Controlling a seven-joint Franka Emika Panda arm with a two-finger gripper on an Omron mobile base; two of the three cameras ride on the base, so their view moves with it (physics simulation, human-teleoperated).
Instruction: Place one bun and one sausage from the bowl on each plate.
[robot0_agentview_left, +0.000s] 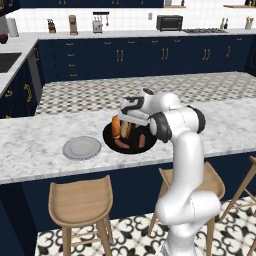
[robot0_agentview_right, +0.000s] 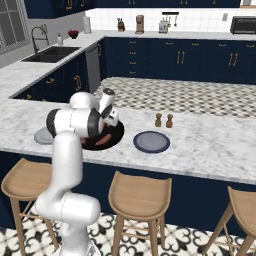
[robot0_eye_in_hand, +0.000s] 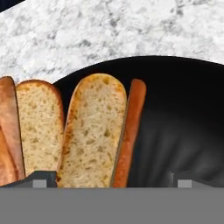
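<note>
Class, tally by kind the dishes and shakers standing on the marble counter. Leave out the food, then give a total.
plates: 2, one light grey and one blue-grey
bowl: 1, black
shakers: 2, side by side
Total: 5

The worktop is white marble veined with grey, and on it sit a black bowl, a light grey plate and a darker blue-grey plate with a navy rim. In the bowl, the split buns show pale tan crumb with golden-brown crusts, and the sausage beside them is reddish brown. The cabinets are navy with brass handles, the floor between them is a small black-and-white check, and the stools are light wood.
</note>
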